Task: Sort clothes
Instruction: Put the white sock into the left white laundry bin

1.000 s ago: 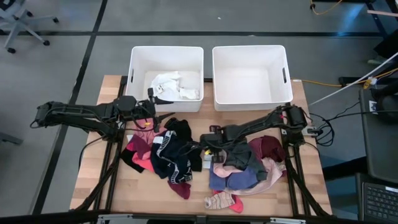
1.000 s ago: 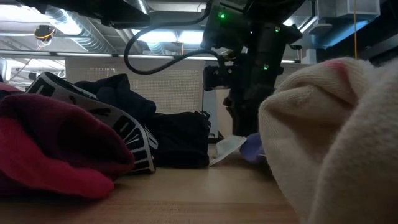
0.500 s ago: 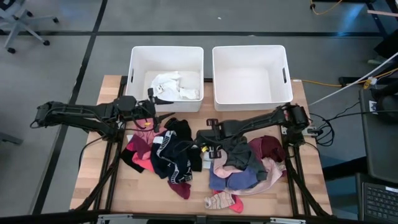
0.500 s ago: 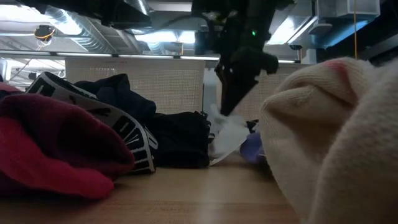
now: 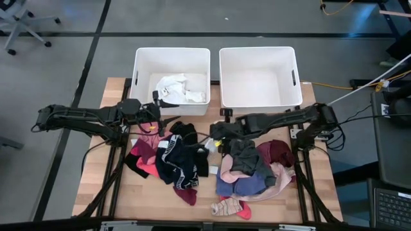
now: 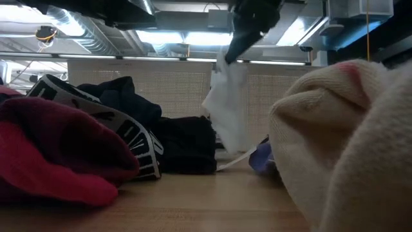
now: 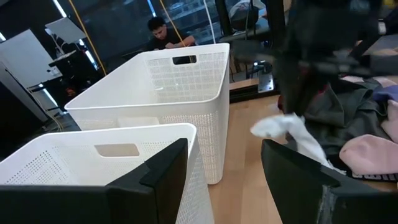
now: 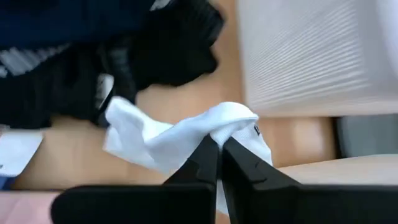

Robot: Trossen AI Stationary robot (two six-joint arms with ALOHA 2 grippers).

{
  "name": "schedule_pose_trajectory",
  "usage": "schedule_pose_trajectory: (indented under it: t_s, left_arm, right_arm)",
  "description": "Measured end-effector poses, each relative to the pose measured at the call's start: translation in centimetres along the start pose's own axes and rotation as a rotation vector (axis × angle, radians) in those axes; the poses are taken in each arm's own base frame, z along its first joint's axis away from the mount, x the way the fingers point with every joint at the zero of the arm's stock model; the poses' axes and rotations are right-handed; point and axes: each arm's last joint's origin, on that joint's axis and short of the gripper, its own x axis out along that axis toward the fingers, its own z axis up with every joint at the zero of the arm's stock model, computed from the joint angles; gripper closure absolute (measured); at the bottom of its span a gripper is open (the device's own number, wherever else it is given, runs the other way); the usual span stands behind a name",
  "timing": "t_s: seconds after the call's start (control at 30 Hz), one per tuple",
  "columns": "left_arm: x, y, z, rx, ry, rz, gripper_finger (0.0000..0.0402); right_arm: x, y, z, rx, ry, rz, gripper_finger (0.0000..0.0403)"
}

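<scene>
Just in front of the right bin (image 5: 260, 78), the right end effector (image 8: 219, 147) is pinching a white sock (image 8: 180, 135), dangling clear of the desk (image 6: 193, 200); the left end effector (image 7: 224, 168) is gaping empty beside the left bin (image 5: 171, 70).

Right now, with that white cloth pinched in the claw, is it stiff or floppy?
Probably floppy: the white cloth hangs limp and folded below the right gripper. Likely light too, since a small pinch at one edge carries it. It may sway when moved.
</scene>
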Motion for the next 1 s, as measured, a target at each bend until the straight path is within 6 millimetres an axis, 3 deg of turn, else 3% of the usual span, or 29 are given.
schedule_pose_trajectory:
  t_s: [0.37,0.8,1.0]
  left_arm:
    - [0.0,0.0,0.0,0.0,0.0,0.0,0.0208]
    - [0.0,0.0,0.0,0.0,0.0,0.0,0.0208]
    - [0.0,0.0,0.0,0.0,0.0,0.0,0.0208]
  right_arm:
    - [-5.7,-2.8,1.7,0.037,-0.308,-0.15,0.0389]
    - [-8.4,-4.9,5.0,-0.147,-0.617,-0.458,0.0388]
    - [-8.2,-8.2,5.4,-0.077,-0.7,-0.537,0.0388]
